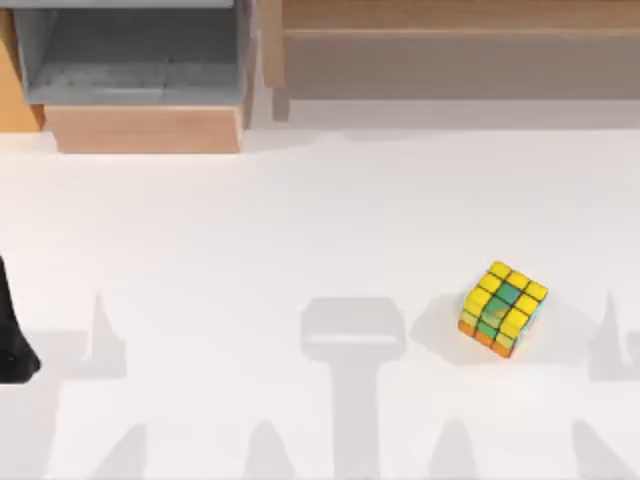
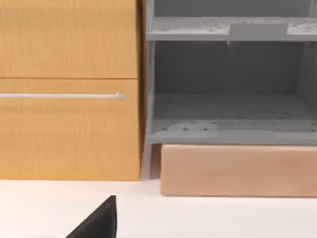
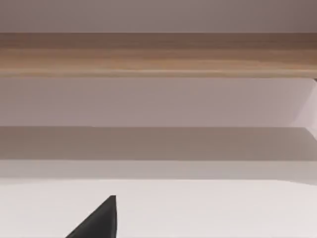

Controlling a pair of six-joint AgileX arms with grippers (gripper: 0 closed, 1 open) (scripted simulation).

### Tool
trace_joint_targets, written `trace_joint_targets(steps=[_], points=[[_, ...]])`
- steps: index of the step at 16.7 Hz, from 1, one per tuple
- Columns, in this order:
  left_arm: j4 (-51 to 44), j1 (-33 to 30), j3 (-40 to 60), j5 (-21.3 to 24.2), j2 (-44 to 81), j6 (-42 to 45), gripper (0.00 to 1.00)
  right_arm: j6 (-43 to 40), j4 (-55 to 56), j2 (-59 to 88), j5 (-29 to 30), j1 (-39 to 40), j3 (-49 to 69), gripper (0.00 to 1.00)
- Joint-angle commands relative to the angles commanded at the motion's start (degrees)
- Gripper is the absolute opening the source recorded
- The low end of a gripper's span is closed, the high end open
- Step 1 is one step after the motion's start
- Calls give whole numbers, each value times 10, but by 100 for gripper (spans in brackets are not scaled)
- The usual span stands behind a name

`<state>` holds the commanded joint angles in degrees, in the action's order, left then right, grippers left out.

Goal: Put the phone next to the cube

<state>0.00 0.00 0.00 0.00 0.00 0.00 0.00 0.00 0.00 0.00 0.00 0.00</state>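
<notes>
Cube alone on the white table, arms parked.
Cube (image 1: 503,308) sits right of table (image 1: 300,220) centre; left arm (image 1: 12,340) well apart at the left edge, its finger state can't be told.

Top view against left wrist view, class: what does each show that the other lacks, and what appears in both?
Top view alone: the cube, standing on the right part of the white table, a long wooden shelf at the back right, and the left arm at the left edge. Left wrist view alone: an orange-wood drawer front with a thin metal handle, and a dark tip of the left end effector. Both: the grey shelf unit on its pale wooden base, and the table.
</notes>
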Motion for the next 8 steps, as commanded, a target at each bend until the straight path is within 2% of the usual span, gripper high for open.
trace_joint_targets(steps=[4,8], points=[[-17,15,15,0,20,12,100,0,0,0,0,0,0,100],[-101,81,82,0,130,64,100,0,0,0,0,0,0,100]])
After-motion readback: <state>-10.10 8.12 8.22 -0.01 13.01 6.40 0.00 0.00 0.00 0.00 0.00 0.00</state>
